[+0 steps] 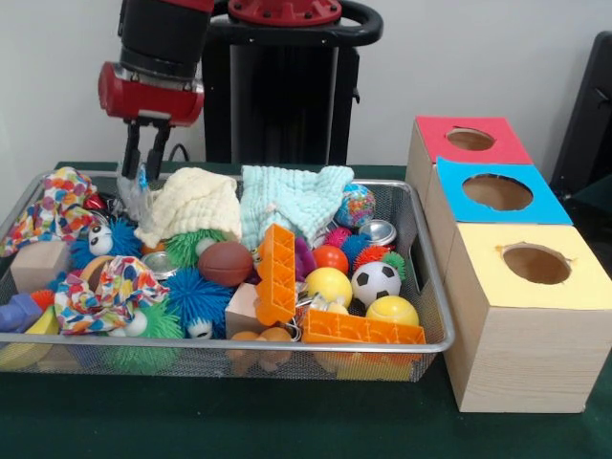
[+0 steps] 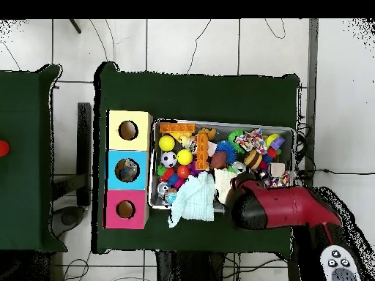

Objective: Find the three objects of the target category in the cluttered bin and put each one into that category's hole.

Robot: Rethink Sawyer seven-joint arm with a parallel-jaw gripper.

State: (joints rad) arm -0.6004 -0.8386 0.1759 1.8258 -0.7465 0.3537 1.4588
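Observation:
The wire mesh bin (image 1: pixel 287 346) is full of toys and cloths. My gripper (image 1: pixel 141 175) hangs over its far left corner in the front view. It is shut on a wrinkly see-through plastic piece (image 1: pixel 133 198), which hangs from the fingers just above the clutter. In the overhead view the red arm (image 2: pixel 253 201) hides the gripper and the piece. No other plastic piece shows in the bin. The blue-topped box's hole (image 1: pixel 497 192) is in the middle of the three boxes. In the overhead view it (image 2: pixel 127 170) has something pale and glinting inside.
The red-topped box (image 1: pixel 470 140) and the yellow-topped box (image 1: pixel 535 263) flank the blue one beside the bin. A cream cloth (image 1: pixel 191 203) and a pale green cloth (image 1: pixel 292 203) lie next to the gripper. Balls, orange bricks (image 1: pixel 275 273) and metal tins (image 1: pixel 380 232) fill the bin.

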